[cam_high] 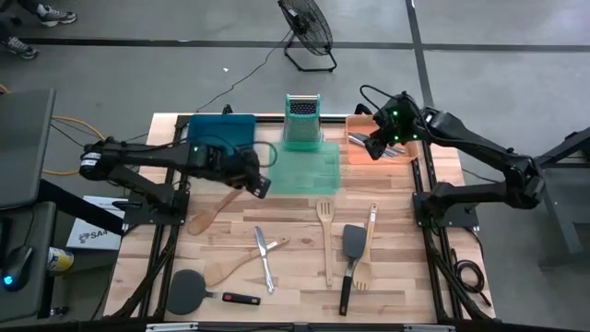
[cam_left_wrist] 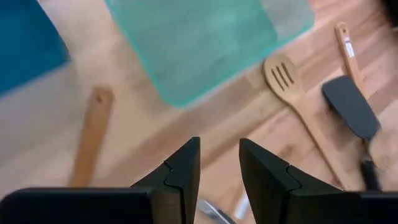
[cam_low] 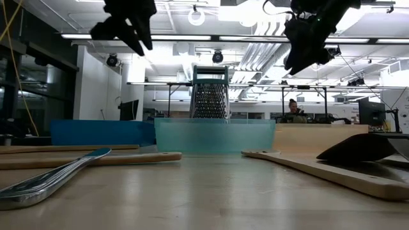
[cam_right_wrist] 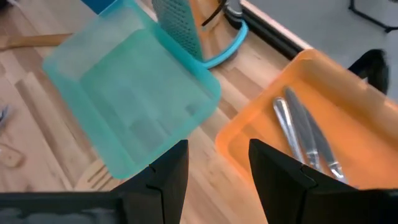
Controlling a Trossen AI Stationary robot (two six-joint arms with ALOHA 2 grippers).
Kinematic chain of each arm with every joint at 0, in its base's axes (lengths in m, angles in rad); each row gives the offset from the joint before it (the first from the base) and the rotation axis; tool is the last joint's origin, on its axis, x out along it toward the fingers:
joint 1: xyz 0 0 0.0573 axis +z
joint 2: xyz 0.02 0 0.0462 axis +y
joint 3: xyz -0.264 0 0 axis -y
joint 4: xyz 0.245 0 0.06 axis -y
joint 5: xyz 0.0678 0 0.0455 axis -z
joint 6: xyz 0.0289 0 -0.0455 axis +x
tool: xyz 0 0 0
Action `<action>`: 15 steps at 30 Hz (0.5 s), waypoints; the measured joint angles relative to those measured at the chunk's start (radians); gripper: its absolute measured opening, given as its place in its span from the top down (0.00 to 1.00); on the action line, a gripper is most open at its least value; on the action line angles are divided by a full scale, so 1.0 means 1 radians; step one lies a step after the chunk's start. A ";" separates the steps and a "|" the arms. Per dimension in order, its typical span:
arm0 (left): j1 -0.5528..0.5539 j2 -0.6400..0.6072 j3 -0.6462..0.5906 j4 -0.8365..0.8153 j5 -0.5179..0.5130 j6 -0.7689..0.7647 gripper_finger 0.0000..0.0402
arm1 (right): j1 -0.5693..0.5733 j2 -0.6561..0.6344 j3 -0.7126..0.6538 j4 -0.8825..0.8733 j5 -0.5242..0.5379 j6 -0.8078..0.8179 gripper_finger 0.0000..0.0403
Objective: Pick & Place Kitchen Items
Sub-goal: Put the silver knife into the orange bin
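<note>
Loose utensils lie flat on the wooden table: a wooden spoon (cam_high: 214, 210), a silver knife (cam_high: 265, 256) across another wooden spoon (cam_high: 238, 265), a red-tipped black spatula (cam_high: 198, 290), a slotted wooden spatula (cam_high: 325, 238), a black spatula (cam_high: 352, 251) and a wooden spatula (cam_high: 368, 247). Silver utensils (cam_right_wrist: 301, 134) lie in the orange tray (cam_right_wrist: 249, 127). My left gripper (cam_high: 259, 183) (cam_left_wrist: 219, 167) hovers open and empty between the green tray (cam_high: 309, 168) and the first spoon. My right gripper (cam_high: 377, 144) (cam_right_wrist: 217, 167) hovers open and empty over the orange tray's near-left corner.
A blue tray (cam_high: 221, 134) sits at the far left, the green tray in the middle and the orange tray (cam_high: 355, 155) at the far right. An upright metal grater (cam_high: 300, 115) stands behind the green tray. A fan stands on the floor beyond the table.
</note>
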 joint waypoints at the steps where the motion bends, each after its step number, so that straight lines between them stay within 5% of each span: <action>1: -0.022 0.000 0.000 -0.002 -0.001 -0.037 0.72 | 0.009 0.000 0.000 0.000 0.006 0.015 0.60; 15: -0.298 0.118 0.000 -0.083 -0.102 -0.505 0.72 | 0.143 0.000 0.000 -0.001 0.055 0.162 0.60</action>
